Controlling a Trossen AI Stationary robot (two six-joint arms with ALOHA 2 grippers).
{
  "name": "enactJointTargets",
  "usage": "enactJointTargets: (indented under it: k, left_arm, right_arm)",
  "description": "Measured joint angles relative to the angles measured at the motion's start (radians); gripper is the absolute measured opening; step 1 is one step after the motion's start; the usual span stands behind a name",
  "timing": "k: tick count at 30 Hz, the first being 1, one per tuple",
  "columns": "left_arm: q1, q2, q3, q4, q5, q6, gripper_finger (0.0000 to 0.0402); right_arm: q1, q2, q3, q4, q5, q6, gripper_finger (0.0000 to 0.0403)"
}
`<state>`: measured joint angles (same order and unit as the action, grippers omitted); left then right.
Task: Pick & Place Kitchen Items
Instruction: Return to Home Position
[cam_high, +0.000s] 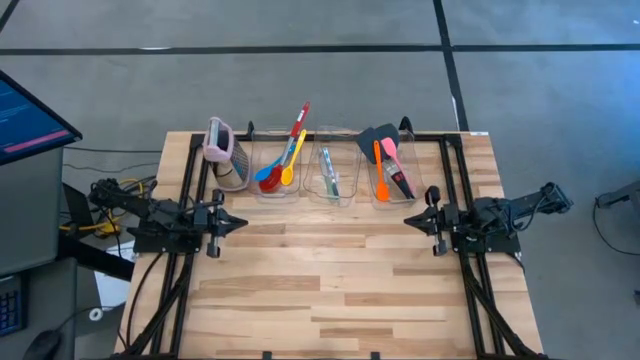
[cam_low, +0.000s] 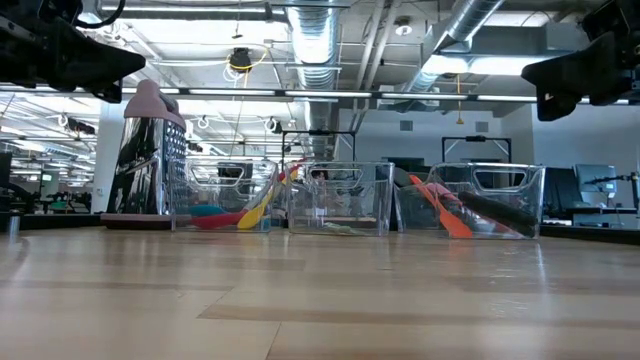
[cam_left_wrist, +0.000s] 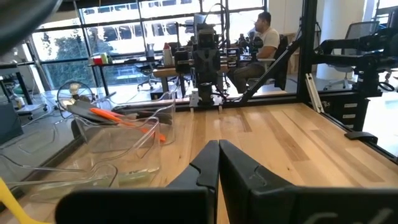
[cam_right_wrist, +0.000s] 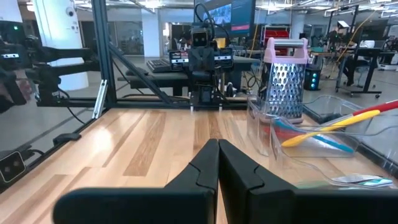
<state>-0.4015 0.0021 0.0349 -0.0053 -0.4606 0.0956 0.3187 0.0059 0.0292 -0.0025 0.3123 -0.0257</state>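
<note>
Jaws together on both grippers, nothing held. Left gripper (cam_high: 243, 222) sits over the left side of the table (cam_high: 330, 290), pointing inward; right gripper (cam_high: 408, 220) sits opposite, facing it, well apart.

Far edge: three clear bins in a row.
- Left bin (cam_high: 251, 160): red spoon (cam_high: 268, 185), blue spoon (cam_high: 269, 172), yellow spoon (cam_high: 291, 160), bowls near-left, handles slanting far-right; red-handled tool (cam_high: 299, 118) alongside, handle past the far rim.
- Middle bin (cam_high: 315, 140): clear-teal utensil (cam_high: 329, 174), long axis near-to-far.
- Right bin (cam_high: 408, 130): orange spatula (cam_high: 381, 178), blade near; pink spatula (cam_high: 390, 155); black spatula (cam_high: 378, 137), blade far.

Grater (cam_high: 222, 150): upright, left of the bins.
</note>
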Motion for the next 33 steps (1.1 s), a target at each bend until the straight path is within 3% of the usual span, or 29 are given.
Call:
enactJointTargets:
  k: [33]
  left_arm:
    - [0.000,0.000,-0.001,0.014,0.001,0.000,0.0002]
  right_arm:
    - [0.000,0.001,0.000,-0.002,0.002,0.000,0.0002]
